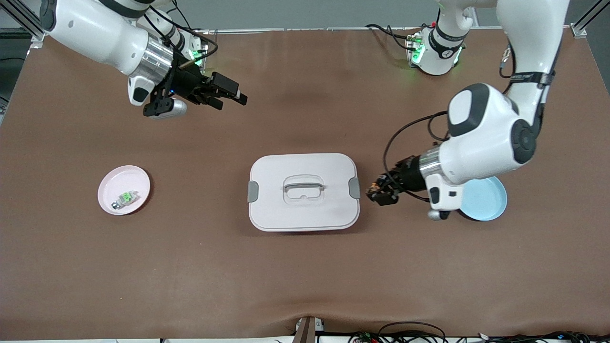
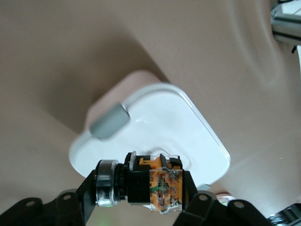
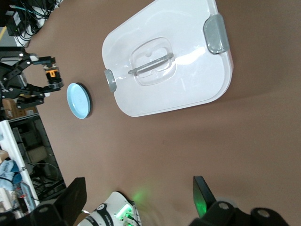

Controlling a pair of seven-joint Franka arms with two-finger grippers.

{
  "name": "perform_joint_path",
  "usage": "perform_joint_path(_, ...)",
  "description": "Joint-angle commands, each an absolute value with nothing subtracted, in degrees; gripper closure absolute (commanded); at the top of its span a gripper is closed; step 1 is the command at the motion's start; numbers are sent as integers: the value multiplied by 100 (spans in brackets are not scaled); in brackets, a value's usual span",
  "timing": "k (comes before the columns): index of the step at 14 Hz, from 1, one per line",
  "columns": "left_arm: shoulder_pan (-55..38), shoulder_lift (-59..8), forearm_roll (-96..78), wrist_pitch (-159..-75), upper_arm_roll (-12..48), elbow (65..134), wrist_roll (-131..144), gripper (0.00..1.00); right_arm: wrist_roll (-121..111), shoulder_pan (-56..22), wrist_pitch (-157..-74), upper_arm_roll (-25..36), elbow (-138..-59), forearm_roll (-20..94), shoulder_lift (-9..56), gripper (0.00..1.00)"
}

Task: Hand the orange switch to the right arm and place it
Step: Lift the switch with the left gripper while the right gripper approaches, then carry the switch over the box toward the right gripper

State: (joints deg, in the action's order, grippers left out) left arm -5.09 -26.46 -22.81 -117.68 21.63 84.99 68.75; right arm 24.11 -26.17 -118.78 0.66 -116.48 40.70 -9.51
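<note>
My left gripper (image 1: 380, 193) is shut on the orange switch (image 1: 376, 189), a small black block with an orange-tan part. It holds the switch over the table between the white lidded box (image 1: 303, 209) and the light blue plate (image 1: 486, 197). In the left wrist view the switch (image 2: 164, 188) sits clamped between the fingers of the left gripper (image 2: 141, 194). The switch also shows far off in the right wrist view (image 3: 51, 75). My right gripper (image 1: 231, 101) is open and empty, up over the bare table near the right arm's base. Its jaws stand wide apart in the right wrist view (image 3: 138, 190).
The white box with grey clips and a handle lies mid-table and shows in both wrist views (image 2: 155, 117) (image 3: 169, 89). A pink plate (image 1: 114, 181) toward the right arm's end holds a whitish piece with a green top (image 1: 126, 196). The blue plate shows in the right wrist view (image 3: 79, 100).
</note>
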Motion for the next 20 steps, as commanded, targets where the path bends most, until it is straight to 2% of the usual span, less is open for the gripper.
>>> perform_joint_path(1,-755,-2997,-2670,-11601,2153,7911,7705,100,2347,-2671,-12346,18,-12119,4586,-1256,0)
perform_joint_path(4,-1106,-3023,-2848,-11610,2153,7910,8575,100,2364,-3224,-13409,18,-12497,5044,-1292,0)
perform_joint_path(7,-1599,-3015,-2830,-11646,2127,7910,9087,100,2435,-3550,-13982,18,-12490,5150,-1126,0)
perform_joint_path(13,-1925,-3041,-2848,-11672,2118,7910,9272,100,2154,-3472,-14010,35,-11963,5150,-169,0)
perform_joint_path(17,-2013,-3050,-2848,-11750,2127,7910,9281,100,2197,-3463,-14018,44,-11234,5150,604,0)
perform_joint_path(20,-2101,-3067,-2848,-11865,2118,7919,9281,100,2206,-3533,-14097,44,-11101,5177,808,0)
